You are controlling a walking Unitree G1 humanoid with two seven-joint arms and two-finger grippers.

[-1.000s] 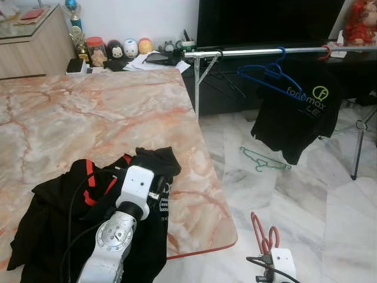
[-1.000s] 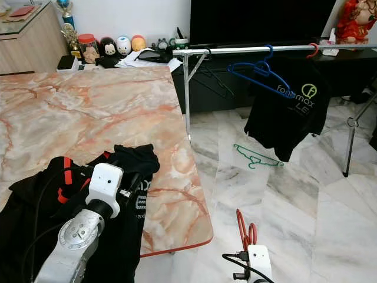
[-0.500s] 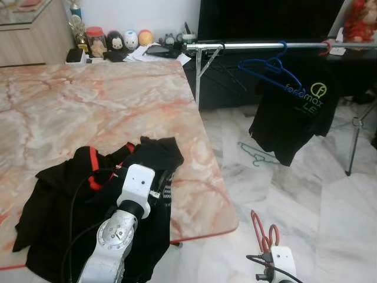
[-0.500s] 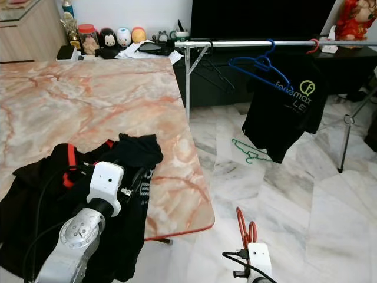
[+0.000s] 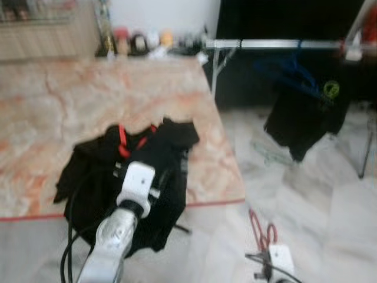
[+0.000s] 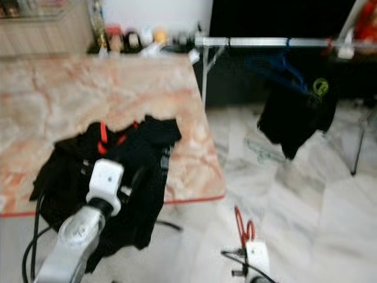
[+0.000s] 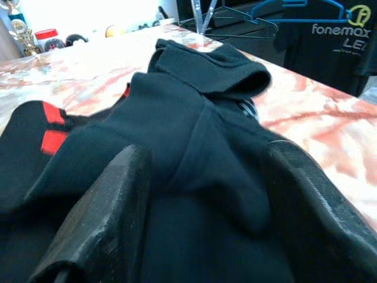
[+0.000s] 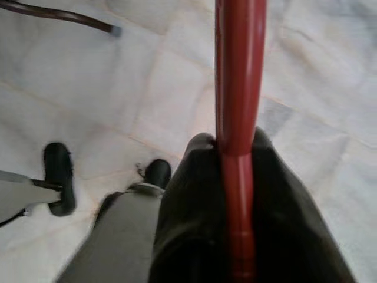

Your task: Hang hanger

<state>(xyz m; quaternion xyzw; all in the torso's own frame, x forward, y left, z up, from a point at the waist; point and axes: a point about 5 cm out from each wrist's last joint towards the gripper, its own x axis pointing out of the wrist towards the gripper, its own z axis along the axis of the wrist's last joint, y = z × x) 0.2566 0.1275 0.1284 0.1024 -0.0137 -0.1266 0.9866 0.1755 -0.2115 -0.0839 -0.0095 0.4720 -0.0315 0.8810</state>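
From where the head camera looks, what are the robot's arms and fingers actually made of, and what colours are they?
The left arm is a silver metal tube with a round joint, capped by a white boxy wrist block and trailed by a loose black cable. Its fingers are long, flat, matt black blades. The right arm shows a small white wrist block with thin black wires, and black fingers too.

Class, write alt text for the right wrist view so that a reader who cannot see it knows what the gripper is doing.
The right gripper is shut on a red hanger, whose bar runs straight out between its two black fingers. Below lies a pale marble floor, with a dark furniture leg crossing one corner.
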